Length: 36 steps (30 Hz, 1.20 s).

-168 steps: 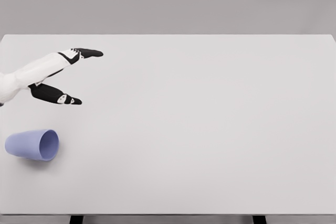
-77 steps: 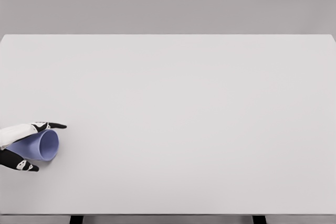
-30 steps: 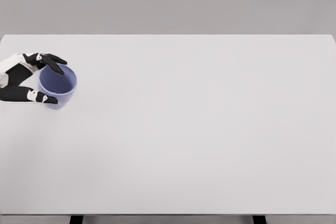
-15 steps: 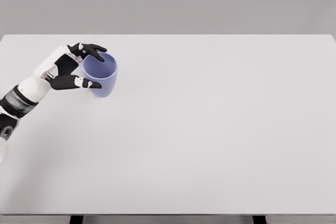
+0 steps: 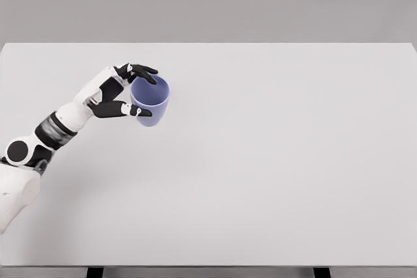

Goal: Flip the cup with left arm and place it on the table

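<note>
One cup (image 5: 150, 100), mouth up, is grasped by the left hand (image 5: 124, 92) over the desk (image 5: 273, 161), left of centre. Flip appears done; the next move calls for lowering and releasing it level.

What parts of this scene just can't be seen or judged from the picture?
- Head view: whether the cup touches the table or hangs just above it; the view from above does not show its base.
- The cup's left side, covered by the left hand.
- The right arm: out of view.
- The table's legs, cut off by the bottom edge.
</note>
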Motion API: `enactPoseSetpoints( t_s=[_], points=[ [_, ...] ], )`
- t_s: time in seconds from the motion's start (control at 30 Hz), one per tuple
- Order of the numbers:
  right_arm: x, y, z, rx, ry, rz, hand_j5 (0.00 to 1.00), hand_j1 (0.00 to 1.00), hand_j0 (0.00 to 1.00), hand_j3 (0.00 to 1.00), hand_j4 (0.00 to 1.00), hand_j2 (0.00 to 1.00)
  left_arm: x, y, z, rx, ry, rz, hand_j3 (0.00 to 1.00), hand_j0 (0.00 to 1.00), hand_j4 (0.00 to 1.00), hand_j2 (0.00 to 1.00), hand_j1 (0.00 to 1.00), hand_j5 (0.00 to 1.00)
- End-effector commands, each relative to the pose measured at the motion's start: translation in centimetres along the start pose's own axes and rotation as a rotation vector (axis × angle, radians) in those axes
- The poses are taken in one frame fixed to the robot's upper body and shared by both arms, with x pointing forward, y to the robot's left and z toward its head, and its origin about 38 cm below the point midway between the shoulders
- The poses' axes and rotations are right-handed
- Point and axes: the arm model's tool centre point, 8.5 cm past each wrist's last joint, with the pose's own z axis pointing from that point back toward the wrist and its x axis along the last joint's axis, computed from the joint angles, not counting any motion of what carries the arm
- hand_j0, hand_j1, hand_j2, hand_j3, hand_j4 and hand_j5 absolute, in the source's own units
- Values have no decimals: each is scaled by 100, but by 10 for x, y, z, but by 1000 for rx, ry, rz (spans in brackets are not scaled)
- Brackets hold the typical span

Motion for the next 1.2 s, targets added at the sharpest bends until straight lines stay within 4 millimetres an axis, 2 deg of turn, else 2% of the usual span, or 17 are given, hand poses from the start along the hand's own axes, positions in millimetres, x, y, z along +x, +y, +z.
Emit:
enactPoseSetpoints(
  t_s=[0.0, 0.27, 0.33, 0.37, 0.47, 0.73, 0.83, 1.17],
  points=[
    [0, 0, 0, 0, 0, -1, 100, 100, 100, 100, 100, 100, -5, -1, 0, 12, 5, 14, 60, 60, 60, 60, 60, 60],
    [0, 0, 0, 0, 0, 0, 100, 100, 100, 100, 100, 100, -10, -10, -5, 0, 6, 20, 63, 63, 63, 63, 63, 63],
    [1, 0, 0, 0, -2, -1, 100, 100, 100, 100, 100, 100, -10, -10, -5, 0, 6, 20, 70, 70, 70, 70, 70, 70],
    [0, 0, 0, 0, 0, 0, 100, 100, 100, 100, 100, 100, -10, -10, -5, 0, 6, 20, 77, 77, 77, 77, 77, 77],
    [0, 0, 0, 0, 0, -1, 100, 100, 100, 100, 100, 100, -16, -11, -2, 10, 20, 29, 86, 86, 86, 86, 86, 86],
    [0, 0, 0, 0, 0, -1, 100, 100, 100, 100, 100, 100, -18, -12, 1, 12, 28, 32, 91, 91, 91, 91, 91, 91],
    [1, 0, 0, 0, -2, -1, 100, 100, 100, 100, 100, 100, -19, -12, 1, 13, 30, 32, 99, 99, 99, 99, 99, 99],
    [1, 0, 0, 0, -2, -1, 100, 100, 100, 100, 100, 100, -13, -10, -2, 10, 12, 26, 100, 100, 100, 100, 100, 100]
  ],
)
